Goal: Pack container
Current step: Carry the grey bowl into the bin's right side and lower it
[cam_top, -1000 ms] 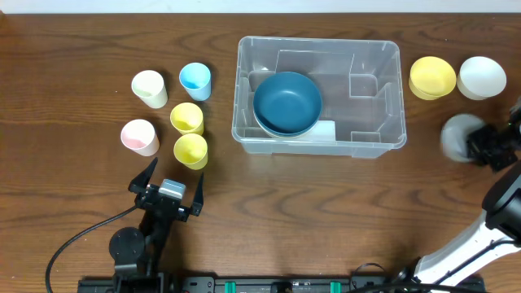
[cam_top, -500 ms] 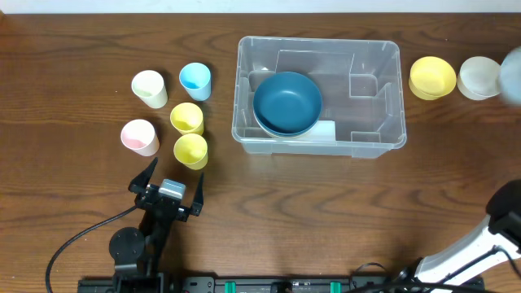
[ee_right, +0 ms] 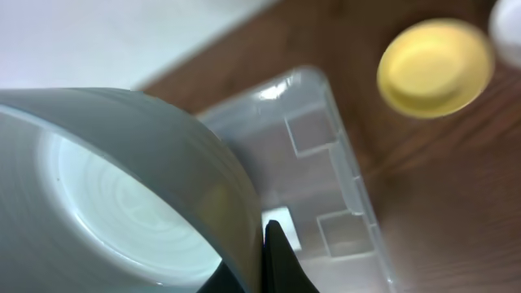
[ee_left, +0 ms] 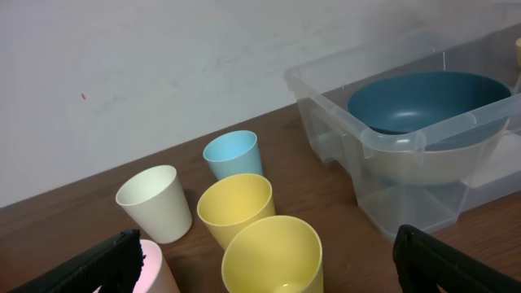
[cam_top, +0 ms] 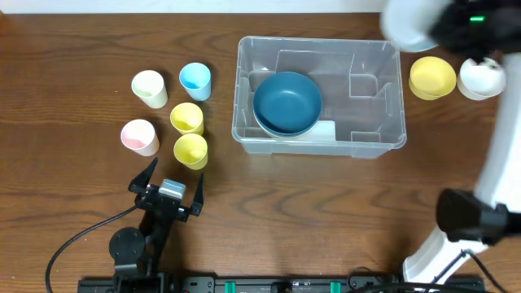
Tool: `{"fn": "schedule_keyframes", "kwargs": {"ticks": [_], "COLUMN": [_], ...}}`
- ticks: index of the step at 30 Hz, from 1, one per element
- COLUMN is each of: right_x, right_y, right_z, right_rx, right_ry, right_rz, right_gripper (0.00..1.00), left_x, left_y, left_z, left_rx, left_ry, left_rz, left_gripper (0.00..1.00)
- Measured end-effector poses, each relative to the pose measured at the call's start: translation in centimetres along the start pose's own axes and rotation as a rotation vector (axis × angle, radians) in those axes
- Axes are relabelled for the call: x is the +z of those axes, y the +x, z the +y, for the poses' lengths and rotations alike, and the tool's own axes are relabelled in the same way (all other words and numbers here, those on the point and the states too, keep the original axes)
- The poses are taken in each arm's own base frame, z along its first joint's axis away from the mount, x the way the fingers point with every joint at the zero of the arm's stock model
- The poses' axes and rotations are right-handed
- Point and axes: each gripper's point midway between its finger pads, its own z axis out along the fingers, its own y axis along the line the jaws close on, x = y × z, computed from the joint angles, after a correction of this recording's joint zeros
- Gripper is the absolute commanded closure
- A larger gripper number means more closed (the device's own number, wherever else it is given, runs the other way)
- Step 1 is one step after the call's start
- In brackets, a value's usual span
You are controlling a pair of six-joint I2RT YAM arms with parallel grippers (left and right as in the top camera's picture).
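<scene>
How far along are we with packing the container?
Done: the blue bowl sits inside the container. In hand: the right gripper is shut on a grey bowl, held up near the container's far right corner. Left to pack: the yellow bowl and white bowl on its right, and five cups on its left, where the left gripper stands open and empty.

The left arm (cam_top: 130, 244) sits low at the near table edge, and the left gripper (cam_top: 175, 172) is level with its jaws spread wide. The right arm (cam_top: 492, 163) reaches up to the far right, blurred. The right gripper (cam_top: 446, 23) is clamped on a grey bowl (ee_right: 122, 187), and one dark finger (ee_right: 275, 259) shows at the rim.
</scene>
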Motion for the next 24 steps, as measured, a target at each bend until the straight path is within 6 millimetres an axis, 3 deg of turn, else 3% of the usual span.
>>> {"fn": "schedule_keyframes", "kwargs": {"ticks": [5,8,15,24], "right_x": [8.3,11.5,14.9,18.5], "right_y": [3.2,4.3,6.0,7.8], "right_z": [-0.2,-1.1,-3.2,-4.1], "right_rx": [-0.029,-0.019,0.017,0.039], "right_ry": [0.114,0.158,0.226,0.208], "right_rz": [0.153,0.206,0.278,0.317], "right_gripper": [0.99,0.99,0.99,0.99], "left_x": [0.0,0.0,0.0,0.0], "left_y": [0.0,0.0,0.0,0.0], "left_z": [0.0,0.0,0.0,0.0], "left_rx": [0.000,0.000,0.000,0.000], "left_ry": [0.000,0.000,0.000,0.000], "left_rz": [0.000,0.000,0.000,0.000], "left_gripper": [0.02,0.02,0.02,0.02]}}
